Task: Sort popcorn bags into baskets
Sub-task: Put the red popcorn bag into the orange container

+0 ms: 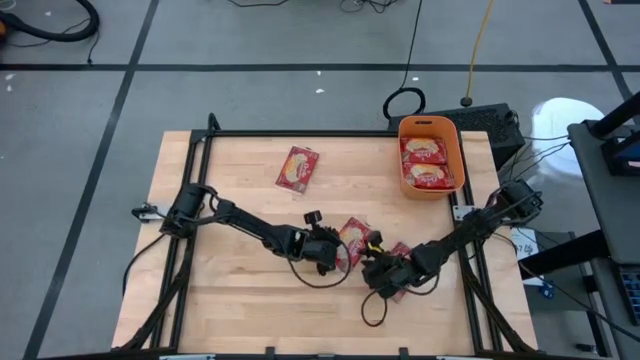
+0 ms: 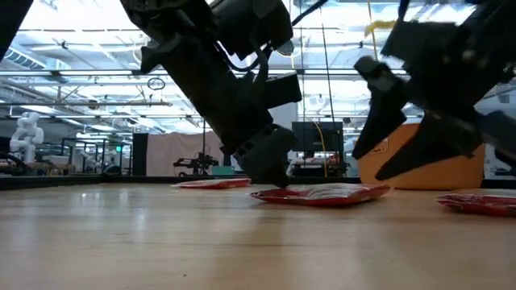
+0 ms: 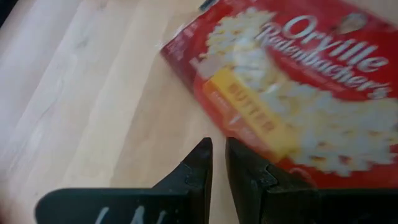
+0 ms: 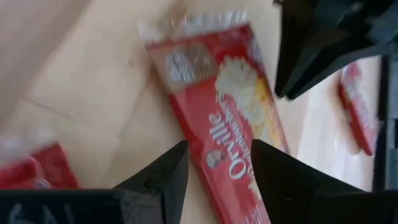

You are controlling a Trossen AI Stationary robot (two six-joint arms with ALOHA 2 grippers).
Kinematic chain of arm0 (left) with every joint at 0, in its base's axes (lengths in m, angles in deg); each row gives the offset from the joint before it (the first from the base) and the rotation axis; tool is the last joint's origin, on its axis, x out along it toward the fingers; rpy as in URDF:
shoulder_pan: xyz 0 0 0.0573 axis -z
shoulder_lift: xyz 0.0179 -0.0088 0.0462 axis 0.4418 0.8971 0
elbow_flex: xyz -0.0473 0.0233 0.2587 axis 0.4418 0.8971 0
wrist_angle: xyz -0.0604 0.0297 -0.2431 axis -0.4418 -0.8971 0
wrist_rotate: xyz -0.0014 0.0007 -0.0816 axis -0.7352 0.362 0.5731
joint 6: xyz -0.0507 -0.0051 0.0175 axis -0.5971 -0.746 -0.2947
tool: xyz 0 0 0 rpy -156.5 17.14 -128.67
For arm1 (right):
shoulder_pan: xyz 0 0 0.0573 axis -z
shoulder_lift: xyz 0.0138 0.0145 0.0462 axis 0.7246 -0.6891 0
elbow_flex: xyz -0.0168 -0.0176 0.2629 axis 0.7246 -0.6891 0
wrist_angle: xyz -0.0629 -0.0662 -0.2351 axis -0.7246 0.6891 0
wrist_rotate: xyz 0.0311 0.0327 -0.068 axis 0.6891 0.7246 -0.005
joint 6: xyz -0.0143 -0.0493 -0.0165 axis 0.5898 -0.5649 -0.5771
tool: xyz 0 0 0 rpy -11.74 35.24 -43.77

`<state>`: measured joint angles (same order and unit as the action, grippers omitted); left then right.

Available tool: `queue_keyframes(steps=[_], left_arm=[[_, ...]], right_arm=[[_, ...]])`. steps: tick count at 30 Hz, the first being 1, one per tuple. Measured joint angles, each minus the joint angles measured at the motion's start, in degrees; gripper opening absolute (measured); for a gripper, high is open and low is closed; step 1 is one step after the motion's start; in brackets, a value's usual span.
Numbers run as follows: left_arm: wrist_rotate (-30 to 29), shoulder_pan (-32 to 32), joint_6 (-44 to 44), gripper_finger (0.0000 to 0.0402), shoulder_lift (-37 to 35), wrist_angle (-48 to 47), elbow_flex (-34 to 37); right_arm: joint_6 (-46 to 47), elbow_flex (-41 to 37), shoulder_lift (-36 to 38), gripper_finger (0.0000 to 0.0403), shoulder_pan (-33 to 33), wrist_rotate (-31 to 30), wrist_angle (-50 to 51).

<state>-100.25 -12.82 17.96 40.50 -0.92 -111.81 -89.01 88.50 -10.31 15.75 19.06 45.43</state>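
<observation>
Nearest the low camera: bare wooden table [image 2: 201, 250], then one popcorn bag [image 2: 321, 193] lying flat with both arms crowded over it.

Left gripper [image 1: 335, 257] is set down at that bag's edge, fingers [image 3: 200, 171] nearly pinched together, a thin gap between them, nothing gripped; the bag [image 3: 292, 93] is seen just beside the tips, on the wood.

Right gripper [image 1: 378, 272] is lowered over the same bag, fingers [image 4: 165, 174] spread apart and straddling it lengthwise, no clamp on it.

The two grippers are packed close together, with the bag [image 1: 355, 238] between them. Second bag [image 1: 399, 252] lies just beside it, partly hidden under the right arm. Third bag [image 1: 297, 167] lies alone, well apart, toward the far side of the table.

Orange bin [image 1: 431, 153] sits at the far right corner, with two bags seen inside. Cables and a dark box [image 1: 490, 122] are seen on the floor behind it.
</observation>
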Motion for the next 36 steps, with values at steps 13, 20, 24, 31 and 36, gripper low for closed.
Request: queue_keyframes(steps=[13, 20, 24, 31, 36], left_arm=[[2.3, -0.3, 0.7, 0.0051, -1.2, -2.9, 0.0], [1.7, -0.2, 4.0, 0.0051, -4.3, -0.5, -0.1], [4.3, -1.1, 5.0, 0.0051, -2.8, 1.0, -0.1], [7.2, -1.5, 4.9, 0.0051, 0.2, 1.9, 0.0], [7.0, -1.8, 4.3, 0.0051, 1.4, 2.6, -0.1]], right_arm=[[-5.3, -1.6, -2.8, 0.0163, 2.2, 3.8, -1.4], [-5.8, -1.6, -3.0, 0.0163, 2.9, 4.1, -2.7], [-5.9, -1.6, -3.0, 0.0163, 3.6, 4.4, -3.2], [-8.7, -1.6, -3.1, 0.0163, 4.3, 5.5, -4.3], [-9.5, -1.7, -3.1, 0.0151, 4.9, 6.2, -5.7]])
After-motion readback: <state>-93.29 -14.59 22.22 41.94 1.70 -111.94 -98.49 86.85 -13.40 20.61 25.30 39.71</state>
